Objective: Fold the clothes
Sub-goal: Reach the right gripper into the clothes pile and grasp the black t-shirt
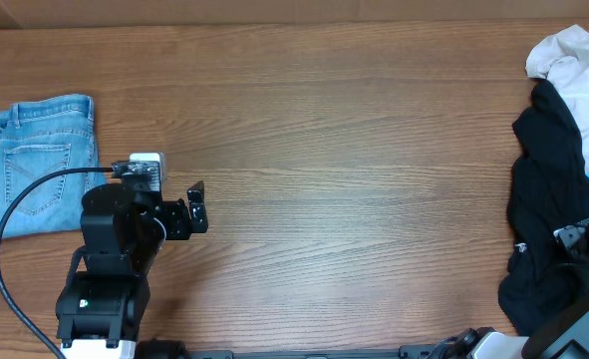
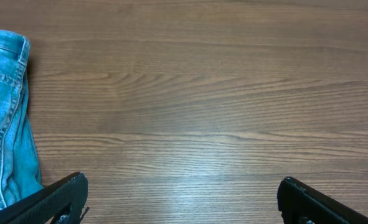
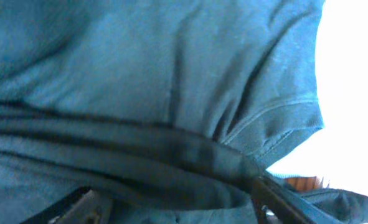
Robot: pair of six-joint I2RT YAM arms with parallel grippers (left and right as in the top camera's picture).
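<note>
Black top (image 1: pixel 543 199) lies bunched directly under the right gripper (image 1: pixel 573 239), at the right edge of the bench (image 1: pixel 354 120). It looks soft, light and limp. My guess is it sags and drags when lifted rather than holding its shape. The best hold is probably a hem or seam edge, like the stitched one showing in the right wrist view, rather than a mid-panel bunch.

Right gripper (image 3: pixel 177 208): its fingers (image 3: pixel 283 208) sit apart at the bottom of the frame with dark cloth folds packed between and above them, so it is touching the cloth. I cannot tell whether it is pinching the fabric or only pressed into it.

Just beyond the top, an off-white shirt (image 1: pixel 583 70) is heaped at the far right corner, touching the black one.

Left gripper (image 1: pixel 196 207) is well away on the other side, spread wide, holding nothing and touching nothing. The wrist view shows bare wood between its fingers (image 2: pixel 53 199).

Jeans (image 1: pixel 43 165) lie folded flat near the left edge, beside the left arm.
</note>
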